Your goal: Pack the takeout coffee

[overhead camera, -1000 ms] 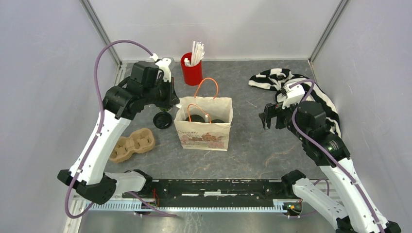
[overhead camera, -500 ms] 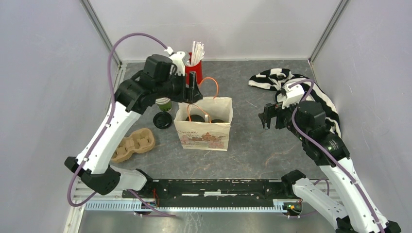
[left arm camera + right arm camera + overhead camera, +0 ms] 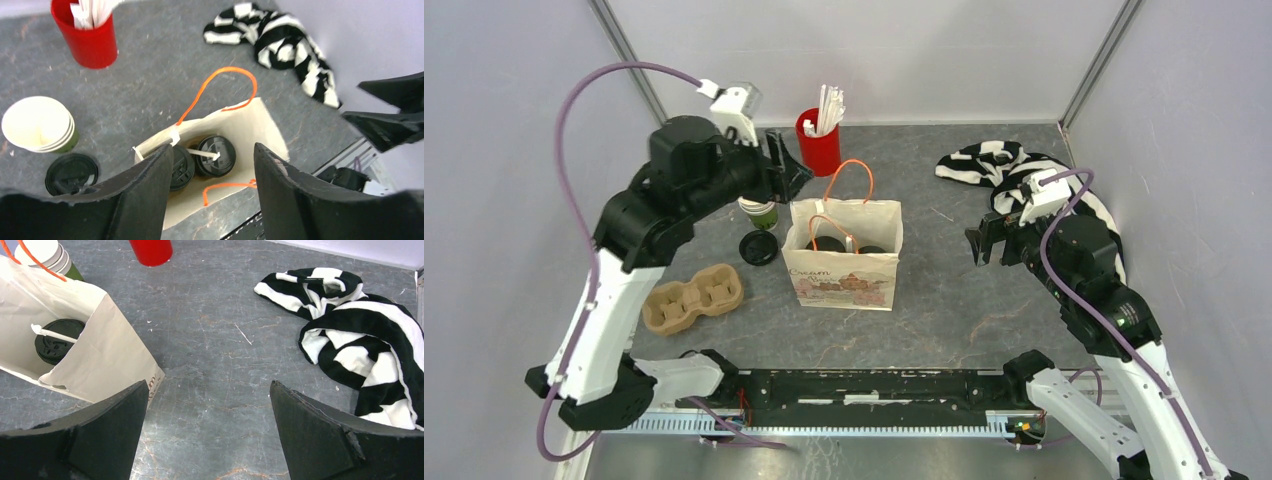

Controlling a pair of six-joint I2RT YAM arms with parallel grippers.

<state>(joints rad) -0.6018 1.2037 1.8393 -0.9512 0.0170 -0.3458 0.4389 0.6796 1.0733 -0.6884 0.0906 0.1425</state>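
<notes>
- We judge the packing to be as good as done: a capped cup (image 3: 216, 156) and a second capped cup (image 3: 181, 169) stand upright side by side inside the paper bag (image 3: 844, 275), with their black lids up
- A white stick (image 3: 204, 153) lies across the lids inside the bag; we cannot tell whether it is meant to go with the order
- The left gripper (image 3: 790, 168) hangs above the far left corner of the bag, jaws apart with nothing between them; its wrist camera looks down between the fingers into the open bag
- The right gripper (image 3: 980, 245) sits to the right of the bag and well apart from it, jaws spread wide and empty, facing the bag's side
- We see no capped cup outside the bag, so we count no coffee as waiting to go in
- Left of the bag stand a stack of lidless cups (image 3: 759, 212) and, just in front of it, a loose black lid (image 3: 759, 247); a cardboard cup carrier (image 3: 694, 300) lies nearer the arms, a red cup (image 3: 819, 145) of white sticks stands behind the bag, and a striped cloth (image 3: 1024, 180) lies at the far right
- The bag's mouth is open and its orange handles (image 3: 849, 175) are loose, one arching up and one drooping inward
- If packing also means adding the carrier or gathering the handles, that is not yet done; the pictures and the task give us no way to tell
</notes>
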